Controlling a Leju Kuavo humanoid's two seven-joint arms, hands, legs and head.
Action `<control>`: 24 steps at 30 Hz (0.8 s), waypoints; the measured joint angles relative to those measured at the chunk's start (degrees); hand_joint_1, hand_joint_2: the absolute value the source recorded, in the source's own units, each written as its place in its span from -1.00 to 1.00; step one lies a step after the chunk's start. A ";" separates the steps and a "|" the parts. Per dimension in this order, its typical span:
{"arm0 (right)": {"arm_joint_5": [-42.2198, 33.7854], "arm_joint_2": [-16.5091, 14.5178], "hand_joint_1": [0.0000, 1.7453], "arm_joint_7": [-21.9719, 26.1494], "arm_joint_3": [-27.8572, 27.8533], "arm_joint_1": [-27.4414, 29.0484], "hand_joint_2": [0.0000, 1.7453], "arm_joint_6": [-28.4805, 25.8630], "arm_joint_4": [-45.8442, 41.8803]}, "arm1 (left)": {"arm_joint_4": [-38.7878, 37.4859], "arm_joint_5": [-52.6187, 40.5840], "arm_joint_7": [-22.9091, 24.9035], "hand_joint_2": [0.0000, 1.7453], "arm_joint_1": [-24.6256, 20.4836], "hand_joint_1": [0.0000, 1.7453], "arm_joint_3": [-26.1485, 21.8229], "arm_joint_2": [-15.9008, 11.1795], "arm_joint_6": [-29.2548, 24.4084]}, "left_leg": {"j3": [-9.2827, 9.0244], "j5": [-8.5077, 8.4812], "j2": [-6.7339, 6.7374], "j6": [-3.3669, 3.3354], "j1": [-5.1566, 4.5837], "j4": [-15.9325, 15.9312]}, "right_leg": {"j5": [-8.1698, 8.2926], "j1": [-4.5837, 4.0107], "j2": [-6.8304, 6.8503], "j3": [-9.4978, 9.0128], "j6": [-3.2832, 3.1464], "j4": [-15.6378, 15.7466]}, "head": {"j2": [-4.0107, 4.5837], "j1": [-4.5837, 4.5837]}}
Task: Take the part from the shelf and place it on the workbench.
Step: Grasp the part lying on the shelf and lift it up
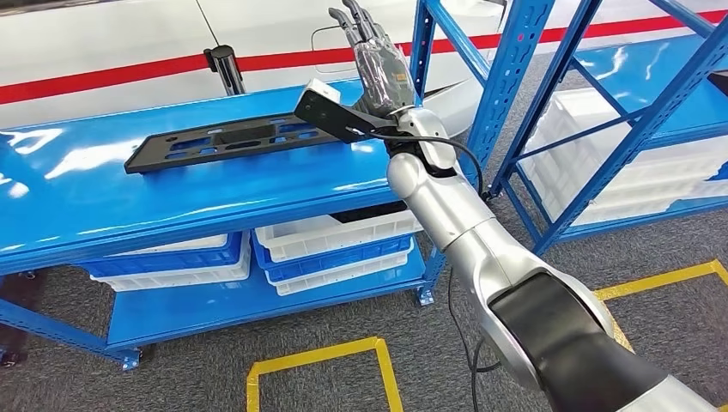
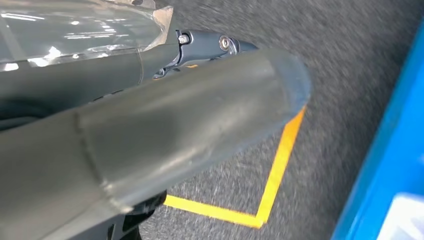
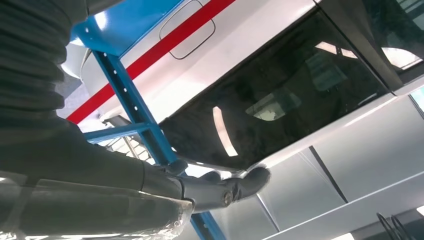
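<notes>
The long black perforated part (image 1: 232, 142) lies flat on the blue worktop (image 1: 77, 189), running from about nine o'clock of the head view toward the centre, its near end under the wrist camera bracket of the right arm. Nothing grasps it. As far as the pictures show, the placing looks done: the part rests on the surface with its whole length supported, well clear of the front edge.

Below the worktop, at about seven o'clock, white and blue bins (image 1: 335, 245) sit on the lower level. Yellow floor tape (image 1: 318, 354) marks a box at six o'clock.

The right robot hand (image 1: 369, 47) stands at twelve o'clock, above and beyond the part's right end, fingers extended upward and apart, released and empty. To its right, from one to three o'clock, the blue shelf rack (image 1: 515, 86) holds white crates (image 1: 601, 129).

The left robot hand (image 2: 150, 135) appears close up in its wrist view above grey carpet; whether it is released or clenched cannot be told, though nothing is seen in it.

What remains, by judgement, is only drawing the right arm back.
</notes>
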State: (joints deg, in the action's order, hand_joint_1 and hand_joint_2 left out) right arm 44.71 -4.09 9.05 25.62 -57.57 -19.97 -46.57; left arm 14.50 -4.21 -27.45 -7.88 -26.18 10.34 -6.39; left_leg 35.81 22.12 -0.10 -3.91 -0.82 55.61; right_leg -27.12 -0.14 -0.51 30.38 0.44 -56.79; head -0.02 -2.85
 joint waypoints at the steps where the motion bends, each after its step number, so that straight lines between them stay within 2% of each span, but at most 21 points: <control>1: 0.10 0.12 -1.00 -0.17 0.00 0.09 1.00 0.07 -0.37 | -0.04 0.46 0.33 -1.00 0.23 -1.00 -0.43 -0.19 0.09 | -0.91 -0.12 0.03 -0.20 0.10 -0.75 | -0.14 -0.10 0.03 0.00 0.29 -0.80 | 0.01 -0.03; 2: 0.17 0.27 -1.00 -0.26 0.00 -0.01 1.00 0.14 -0.64 | -0.11 0.89 0.63 -1.00 0.38 -1.00 -0.86 -0.35 0.21 | -1.77 -0.16 0.06 -0.35 0.28 -1.23 | -0.71 -0.05 0.04 0.64 0.37 -2.27 | 0.01 -0.06; 3: 0.23 0.44 -1.00 -0.31 0.00 -0.13 1.00 0.21 -0.84 | -0.18 1.33 0.87 -1.00 0.47 -1.00 -1.30 -0.53 0.41 | -2.42 -0.14 0.07 -0.38 0.48 -1.64 | -1.64 0.02 0.05 2.10 0.41 -4.87 | 0.01 -0.07; 5: 0.38 0.68 -1.00 -0.31 0.03 -0.11 1.00 0.34 -0.94 | -0.33 2.12 1.26 -1.00 0.58 -1.00 -2.15 -0.81 1.02 | -2.86 0.35 -0.01 -0.33 0.51 -1.66 | -3.92 0.34 0.05 6.65 0.34 -11.96 | 0.00 -0.08; 6: 0.43 0.73 -1.00 -0.32 0.04 0.10 1.00 0.38 -0.94 | -0.39 2.52 1.40 -1.00 0.70 -1.00 -2.55 -0.86 1.38 | -3.01 0.68 -0.09 -0.15 0.57 -1.58 | -4.67 0.53 0.06 8.77 0.49 -14.57 | 0.00 -0.08; 7: 0.46 0.78 -1.00 -0.35 0.06 0.33 1.00 0.39 -0.94 | -0.44 2.84 1.52 -1.00 0.89 -1.00 -2.93 -0.87 1.74 | -3.21 1.06 -0.20 0.08 0.66 -1.44 | -4.60 0.76 0.07 10.08 0.78 -15.38 | 0.00 -0.08; 8: 0.46 0.82 -1.00 -0.38 0.07 0.47 1.00 0.39 -0.95 | -0.50 3.11 1.61 -1.00 1.08 -1.00 -3.29 -0.87 2.03 | -3.47 1.51 -0.30 0.40 0.81 -1.21 | -3.40 1.06 0.09 10.26 1.52 -13.96 | 0.00 -0.08; 10: 0.50 0.90 -1.00 -0.42 0.07 0.56 1.00 0.38 -1.04 | -0.61 3.51 1.65 -1.00 1.33 -1.00 -3.93 -0.90 2.53 | -4.08 2.71 -0.43 1.22 1.19 -0.45 | 1.16 1.72 0.32 8.13 3.50 -6.53 | 0.00 -0.09; 11: 0.56 0.92 -1.00 -0.47 0.08 0.56 1.00 0.42 -1.08 | -0.67 3.67 1.66 -1.00 1.34 -1.00 -4.23 -0.93 2.81 | -4.26 3.32 -0.46 1.70 1.27 0.04 | 2.50 1.77 0.47 7.11 3.78 -3.19 | 0.00 -0.11; 12: 0.64 0.87 -1.00 -0.57 0.12 0.59 1.00 0.49 -1.21 | -0.71 3.81 1.66 -1.00 1.32 -1.00 -4.50 -0.97 3.14 | -4.22 3.90 -0.44 2.15 1.27 0.45 | 3.36 1.72 0.60 6.27 3.43 -1.15 | 0.00 -0.08; 13: 0.70 0.82 -1.00 -0.70 0.15 0.64 1.00 0.57 -1.36 | -0.75 3.90 1.68 -1.00 1.30 -1.00 -4.69 -1.00 3.45 | -4.17 4.32 -0.40 2.55 1.22 0.84 | 3.41 1.57 0.66 6.03 2.57 -0.55 | 0.00 -0.01; 14: 0.73 0.77 -1.00 -0.89 0.18 0.67 1.00 0.66 -1.55 | -0.79 4.02 1.70 -1.00 1.29 -1.00 -4.83 -1.00 3.77 | -4.17 4.56 -0.38 2.82 1.20 1.06 | 3.11 1.39 0.62 5.91 1.61 -0.60 | 0.00 0.06; 16: 0.77 0.72 -1.00 -1.19 0.19 0.71 1.00 0.90 -2.16 | -0.82 4.17 1.71 -1.00 1.29 -1.00 -5.11 -1.02 4.33 | -3.79 4.85 -0.23 3.27 1.38 2.20 | 3.19 1.65 0.51 5.29 0.69 -0.72 | 0.00 0.16; 18: 0.82 0.65 -1.00 -1.33 0.20 0.59 1.00 1.27 -2.93 | -0.83 4.26 1.71 -1.00 1.25 -1.00 -5.49 -1.03 4.87 | -1.24 5.61 -0.09 3.83 1.59 6.60 | 2.77 1.84 0.42 4.49 0.06 -0.68 | 0.00 0.19; 21: 0.84 0.56 -1.00 -1.59 0.23 0.64 1.00 1.79 -3.63 | -0.84 4.34 1.73 -1.00 1.24 -1.00 -5.82 -0.99 5.33 | 5.70 9.11 -0.05 4.45 1.67 16.56 | 1.77 1.53 0.31 3.50 -0.81 -0.68 | 0.00 0.23; 22: 0.84 0.56 -1.00 -1.72 0.25 0.72 1.00 1.91 -3.78 | -0.84 4.36 1.73 -1.00 1.26 -1.00 -5.89 -0.99 5.37 | 7.21 9.45 -0.05 4.39 1.65 17.79 | 1.36 1.38 0.24 3.05 -0.93 -0.68 | 0.00 0.23; 23: 0.84 0.56 -1.00 -1.84 0.26 0.77 1.00 2.00 -3.96 | -0.84 4.38 1.74 -1.00 1.28 -1.00 -5.98 -0.99 5.38 | 7.61 8.49 -0.05 4.14 1.61 16.89 | 0.94 1.21 0.17 2.50 -0.95 -0.67 | 0.00 0.23; 24: 0.84 0.56 -1.00 -1.92 0.27 0.77 1.00 2.05 -4.17 | -0.84 4.41 1.74 -1.00 1.29 -1.00 -6.07 -1.00 5.39 | 6.99 6.36 -0.06 3.70 1.51 14.16 | 0.51 1.04 0.10 1.87 -0.96 -0.64 | 0.00 0.23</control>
State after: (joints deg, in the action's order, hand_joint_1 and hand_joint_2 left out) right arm 45.55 -3.53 7.13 25.88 -56.80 -17.92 -50.74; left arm 13.66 0.20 -25.70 -6.59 -32.25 9.34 -1.01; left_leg 42.80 28.48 -0.16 -0.21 0.69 69.76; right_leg -26.61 0.90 -0.41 32.25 -0.52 -57.43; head -0.02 -2.62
